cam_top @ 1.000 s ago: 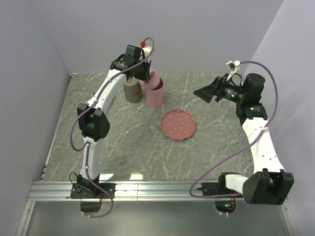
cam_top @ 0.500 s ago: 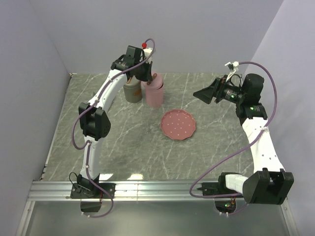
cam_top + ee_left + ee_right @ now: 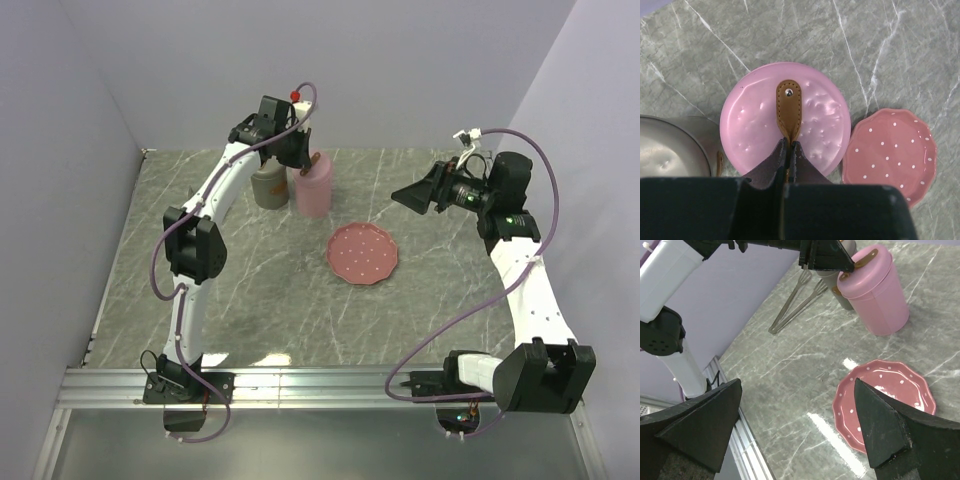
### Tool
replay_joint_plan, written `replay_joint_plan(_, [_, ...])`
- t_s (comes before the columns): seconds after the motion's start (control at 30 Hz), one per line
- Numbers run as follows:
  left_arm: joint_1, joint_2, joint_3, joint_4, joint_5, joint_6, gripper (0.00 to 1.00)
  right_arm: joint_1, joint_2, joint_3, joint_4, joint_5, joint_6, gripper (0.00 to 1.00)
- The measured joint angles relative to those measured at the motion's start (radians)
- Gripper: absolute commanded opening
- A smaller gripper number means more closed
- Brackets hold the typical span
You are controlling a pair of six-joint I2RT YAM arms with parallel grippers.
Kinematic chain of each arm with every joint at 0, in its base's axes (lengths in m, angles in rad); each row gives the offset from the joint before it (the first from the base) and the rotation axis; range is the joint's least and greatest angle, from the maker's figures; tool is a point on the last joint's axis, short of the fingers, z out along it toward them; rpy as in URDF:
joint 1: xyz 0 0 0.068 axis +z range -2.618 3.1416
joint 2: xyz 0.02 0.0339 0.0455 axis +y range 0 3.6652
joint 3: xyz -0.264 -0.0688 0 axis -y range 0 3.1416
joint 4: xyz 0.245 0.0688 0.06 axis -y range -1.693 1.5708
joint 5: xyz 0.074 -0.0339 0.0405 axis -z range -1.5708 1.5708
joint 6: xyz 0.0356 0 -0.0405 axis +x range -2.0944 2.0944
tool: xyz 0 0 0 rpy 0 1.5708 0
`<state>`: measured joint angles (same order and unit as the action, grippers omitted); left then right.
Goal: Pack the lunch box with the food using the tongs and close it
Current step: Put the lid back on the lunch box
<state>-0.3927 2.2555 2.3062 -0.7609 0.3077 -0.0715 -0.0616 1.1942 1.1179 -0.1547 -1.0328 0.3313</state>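
Note:
The lunch box (image 3: 312,190) is a pink round container at the back of the table, and its pink lid (image 3: 815,120) sits flat on top. My left gripper (image 3: 788,145) is shut on the lid's brown leather strap (image 3: 789,100), right above the box (image 3: 875,290). The tongs (image 3: 795,302) lie flat on the table left of the containers, held by nothing. My right gripper (image 3: 797,385) hangs open and empty in the air at the right (image 3: 415,190), above the table. The food is hidden.
A grey lidded container (image 3: 268,187) stands touching the pink one on its left. An empty pink scalloped plate (image 3: 362,253) with white dots lies mid-table, just right of the box (image 3: 890,150). A metal rail (image 3: 320,385) runs along the near edge.
The pink box's opening showed a second ago. The left gripper has since brought the lid down over it, and the lid now covers the box. The right arm has barely moved.

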Motion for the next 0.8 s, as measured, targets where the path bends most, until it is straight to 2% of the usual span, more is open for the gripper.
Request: replay_joint_plan(0.8, [-0.017,0.0,0.006,0.0,-0.04,0.003,0.0,0.0,0.01,-0.033,-0.024,-0.015,-0.009,0.99])
